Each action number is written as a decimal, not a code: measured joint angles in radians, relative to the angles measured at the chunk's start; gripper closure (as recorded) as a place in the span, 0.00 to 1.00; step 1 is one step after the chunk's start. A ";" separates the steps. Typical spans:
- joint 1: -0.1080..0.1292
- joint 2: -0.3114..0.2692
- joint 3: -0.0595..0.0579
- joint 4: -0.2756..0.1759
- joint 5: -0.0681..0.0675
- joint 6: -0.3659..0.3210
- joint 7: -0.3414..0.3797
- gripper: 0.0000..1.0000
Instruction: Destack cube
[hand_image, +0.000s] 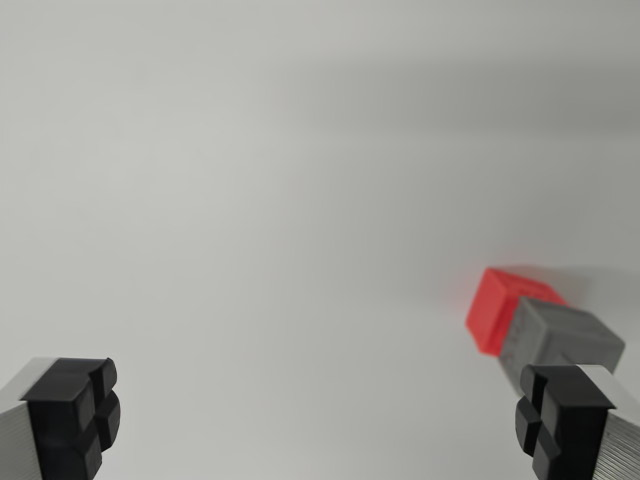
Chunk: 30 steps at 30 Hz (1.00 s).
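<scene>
Hovering with gripper (320, 420) spread wide, holding nothing. Sitting at the wrist view's lower right: grey cube (565, 340) against red cube (505, 305), just beyond the right finger, stacking unclear. Likely handling as light, rigid blocks; gripping flat opposite sides looking safest

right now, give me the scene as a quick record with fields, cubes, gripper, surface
cubes: small red plastic cube and small grey plastic cube, touching, at the wrist view's right
stacked or side by side: cannot tell from this angle
gripper: open, nothing between the black pads
surface: plain white table
</scene>
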<state>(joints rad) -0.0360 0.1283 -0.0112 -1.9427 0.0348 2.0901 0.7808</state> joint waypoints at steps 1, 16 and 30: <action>0.000 0.000 0.000 0.000 0.000 0.000 0.000 0.00; 0.000 0.000 0.000 -0.002 0.000 0.000 0.000 0.00; -0.005 -0.003 -0.010 -0.039 0.000 0.030 0.000 0.00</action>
<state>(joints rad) -0.0407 0.1250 -0.0212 -1.9816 0.0348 2.1206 0.7809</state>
